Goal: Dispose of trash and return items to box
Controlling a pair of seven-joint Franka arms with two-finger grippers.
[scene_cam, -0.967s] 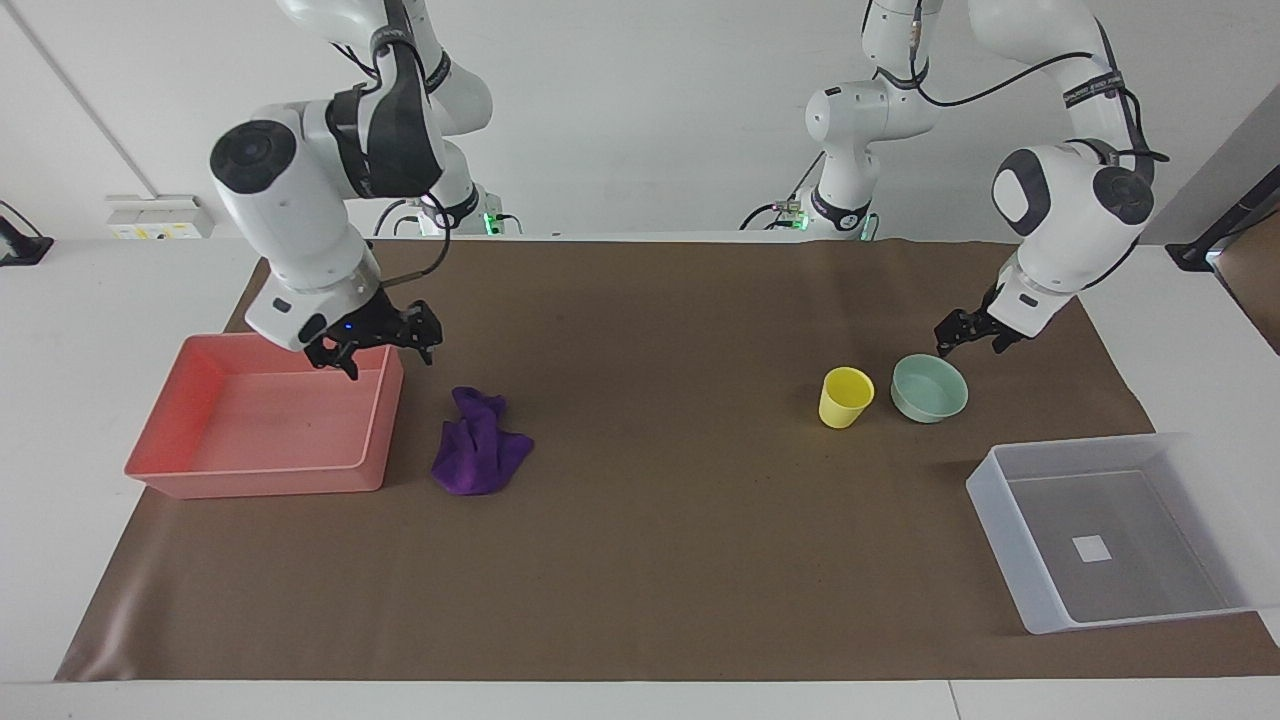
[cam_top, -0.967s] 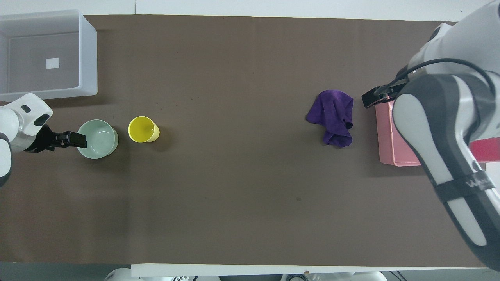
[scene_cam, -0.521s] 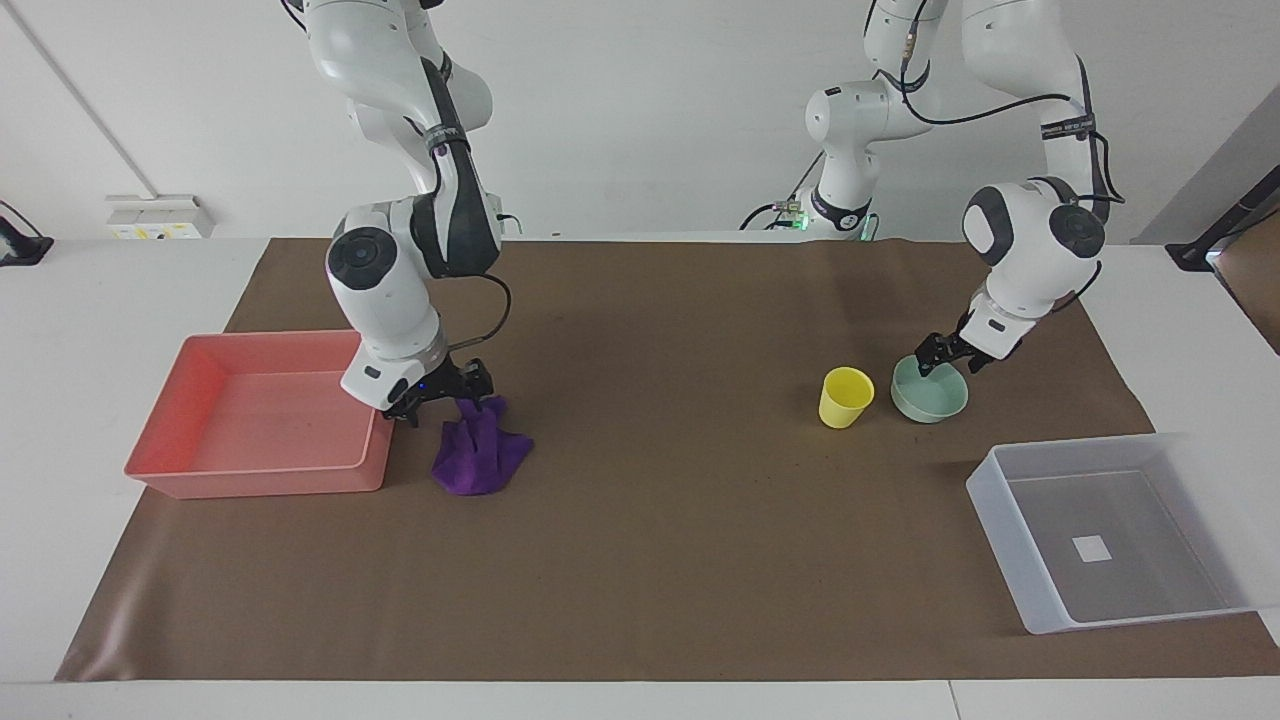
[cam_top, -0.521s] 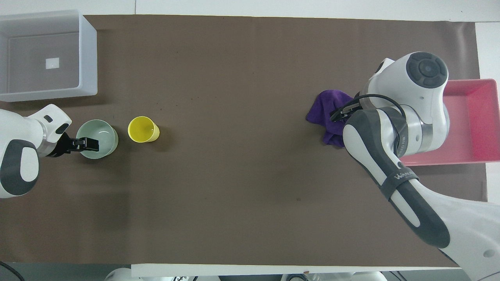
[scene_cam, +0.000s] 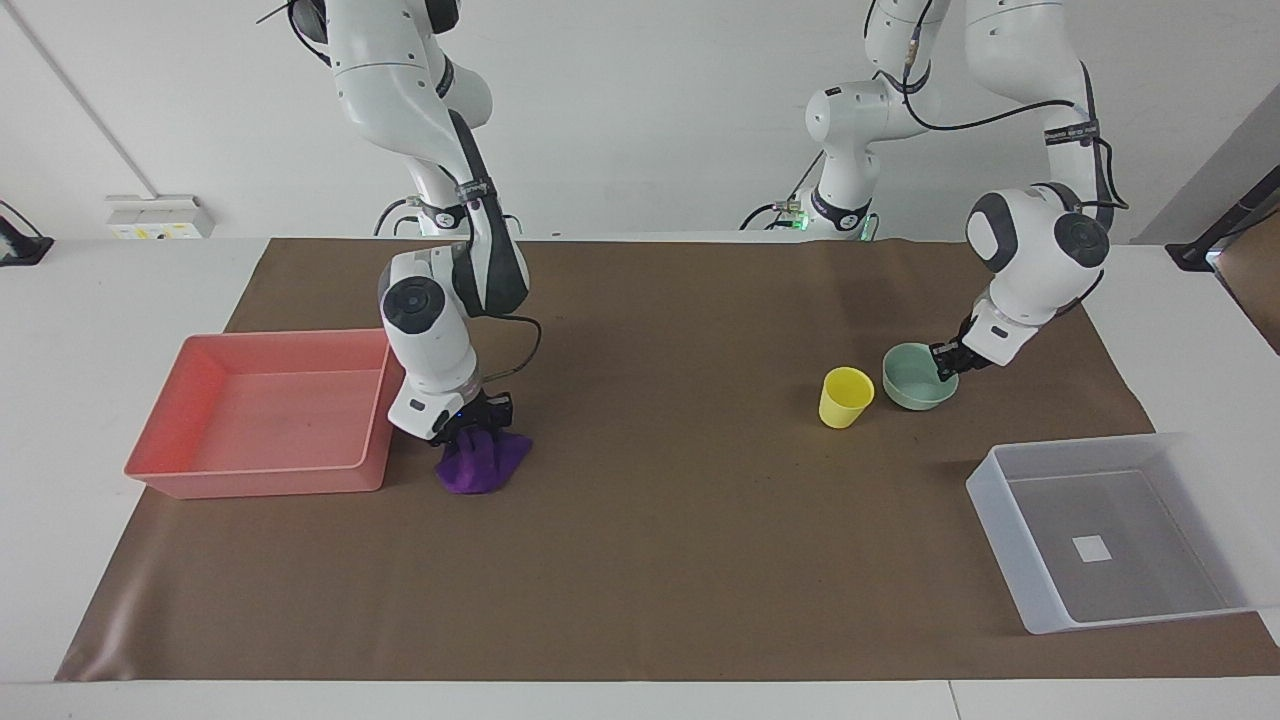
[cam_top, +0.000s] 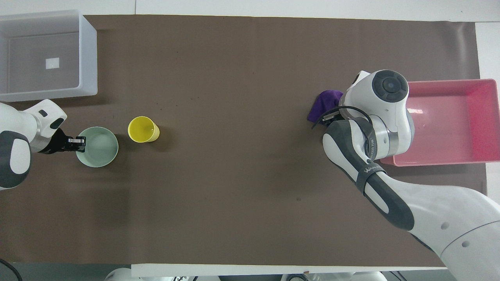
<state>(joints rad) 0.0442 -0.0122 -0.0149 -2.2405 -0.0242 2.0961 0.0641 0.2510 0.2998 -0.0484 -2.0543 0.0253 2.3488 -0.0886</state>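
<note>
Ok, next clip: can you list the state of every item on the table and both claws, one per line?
Purple rag: crumpled on the mat beside the pink tray, right claw down on it.
Pink tray: empty.
Green bowl: upright, empty, left claw at its rim.
Yellow cup: upright, empty, untouched beside the bowl.
Clear tub: empty.

1. Your right gripper (scene_cam: 478, 418) has dropped from over the pink tray (scene_cam: 215, 470) onto the purple rag (scene_cam: 484, 466), now bunched smaller
2. Your left gripper (scene_cam: 946, 364) has closed on the mint-green bowl (scene_cam: 915, 380) rim, nudging it
</note>
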